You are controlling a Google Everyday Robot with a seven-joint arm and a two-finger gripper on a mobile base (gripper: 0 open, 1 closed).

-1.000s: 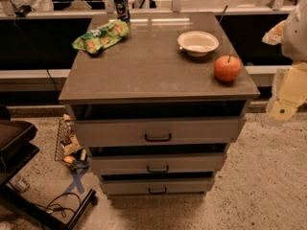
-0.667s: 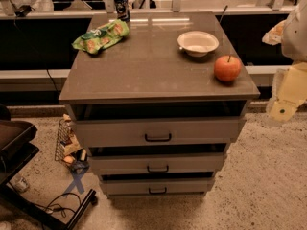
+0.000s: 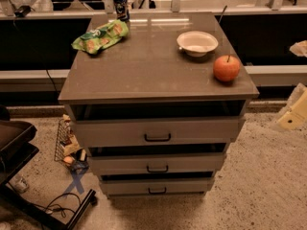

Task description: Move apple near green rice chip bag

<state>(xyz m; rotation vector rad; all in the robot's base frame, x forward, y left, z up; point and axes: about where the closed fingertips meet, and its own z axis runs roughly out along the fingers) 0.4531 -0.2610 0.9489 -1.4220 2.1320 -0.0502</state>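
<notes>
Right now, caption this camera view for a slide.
Apple front right on cabinet, green rice chip bag back left, gripper at right edge.

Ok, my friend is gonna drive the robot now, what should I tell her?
The gripper is at the right edge of the view, beside the cabinet, not touching the apple.
The apple sits on the cabinet's front right, near the white bowl.
The green rice chip bag lies back left, by the can.
Done: nothing yet.
Left: grasp the apple, carry it across, set it beside the bag.

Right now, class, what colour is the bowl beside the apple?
White bowl, camera view, behind the apple; gripper sits off the cabinet, far right.
</notes>
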